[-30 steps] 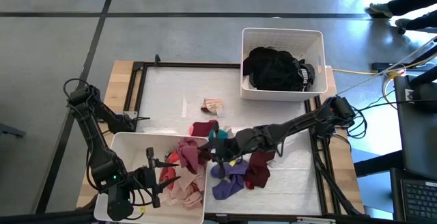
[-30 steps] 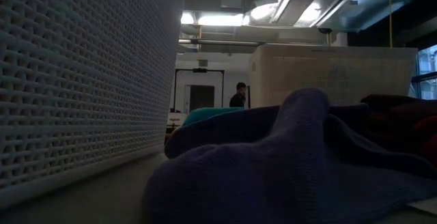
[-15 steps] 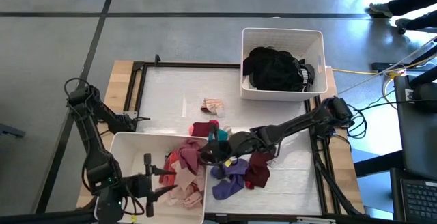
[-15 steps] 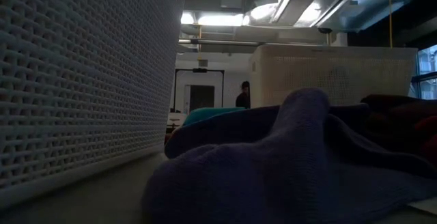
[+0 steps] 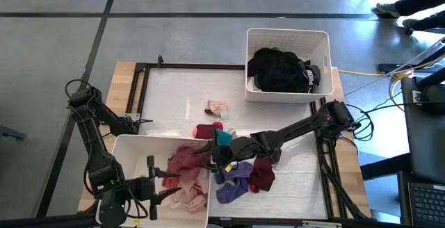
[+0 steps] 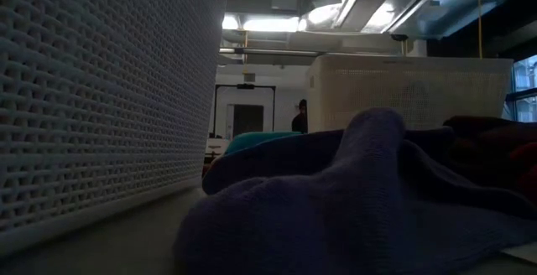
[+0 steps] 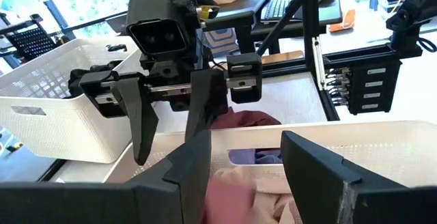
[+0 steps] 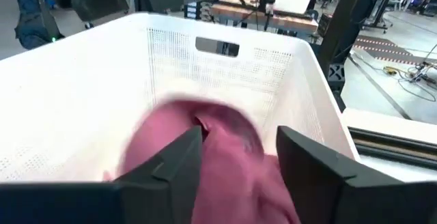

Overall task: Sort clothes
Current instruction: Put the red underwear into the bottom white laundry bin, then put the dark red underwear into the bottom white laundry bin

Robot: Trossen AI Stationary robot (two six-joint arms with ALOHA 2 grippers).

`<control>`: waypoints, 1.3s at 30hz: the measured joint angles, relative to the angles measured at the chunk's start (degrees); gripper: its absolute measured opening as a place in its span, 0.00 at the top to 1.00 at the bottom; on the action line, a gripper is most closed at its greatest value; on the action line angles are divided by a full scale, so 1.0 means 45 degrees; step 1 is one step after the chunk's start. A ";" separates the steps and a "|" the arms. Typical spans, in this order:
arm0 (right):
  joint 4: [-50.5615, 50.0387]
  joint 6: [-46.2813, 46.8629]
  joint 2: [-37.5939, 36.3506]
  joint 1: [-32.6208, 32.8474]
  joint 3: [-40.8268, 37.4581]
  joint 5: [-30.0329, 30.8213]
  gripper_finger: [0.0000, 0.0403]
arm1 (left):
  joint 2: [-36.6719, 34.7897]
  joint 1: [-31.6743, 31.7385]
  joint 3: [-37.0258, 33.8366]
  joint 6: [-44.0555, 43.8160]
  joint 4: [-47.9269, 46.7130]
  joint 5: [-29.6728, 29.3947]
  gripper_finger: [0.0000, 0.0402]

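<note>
From the high view I have my right gripper (image 5: 211, 156) reaching over the near bin's (image 5: 125, 144) rim, with a maroon garment (image 5: 184, 161) lying just ahead of it and below, draped on the pink clothes (image 5: 186, 197) in that bin. My left gripper (image 5: 154, 184) waits over the same bin's near end, fingers spread and holding nothing. Behind the right gripper on the table lie a purple garment (image 5: 233, 183), a dark red one (image 5: 263, 171), a teal piece (image 5: 223, 137) and a small red one (image 5: 206, 130); a pale sock (image 5: 217, 107) sits farther off. The far bin (image 5: 286, 94) holds a heap of black clothes (image 5: 281, 69). The low view gives me only the purple garment (image 6: 352, 208) up close, with bin walls beside and beyond it and a person far back in the room. In the left wrist view I see my spread fingers (image 7: 194, 166) over pink fabric, with the right gripper (image 7: 171, 118) facing me across the rim. In the right wrist view the jaws stand apart, the maroon garment (image 8: 205, 156) blurred just beyond them, so I judge it released and dropping. I reckon we are past halfway: black and pink piles are binned, and about five pieces remain on the table.
</note>
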 joint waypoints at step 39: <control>-1.6049 0.9675 -0.3812 0.3544 -0.2157 0.1952 0.46 | 0.0000 0.0019 0.0000 -0.0340 -0.0069 0.0002 0.58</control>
